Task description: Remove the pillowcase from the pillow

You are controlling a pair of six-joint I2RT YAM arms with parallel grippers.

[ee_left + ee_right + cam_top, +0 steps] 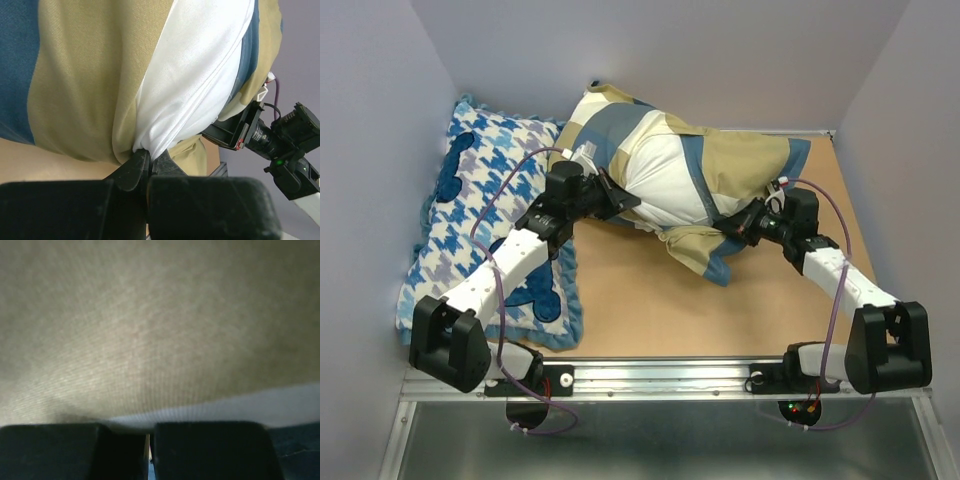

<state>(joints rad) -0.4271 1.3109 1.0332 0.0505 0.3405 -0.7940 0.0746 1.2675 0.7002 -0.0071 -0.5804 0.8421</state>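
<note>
The tan, slate blue and cream pillowcase [740,160] lies bunched at the back middle of the table, with the white pillow [665,180] bulging out of its opening. My left gripper [622,203] is shut on a pinch of the white pillow; the left wrist view shows the fingers [137,167] clamped on white fabric [195,95] beside tan pillowcase cloth [80,85]. My right gripper [740,226] is shut on the pillowcase's lower right edge. In the right wrist view tan cloth [150,325] fills most of the frame above the fingertips of the gripper [150,432].
A blue-and-white houndstooth cushion [490,220] with dark blue bear shapes lies at the left, under my left arm. Grey walls close in the left, back and right. Bare brown tabletop [640,300] shows in front of the pillow. A metal rail [660,375] runs along the near edge.
</note>
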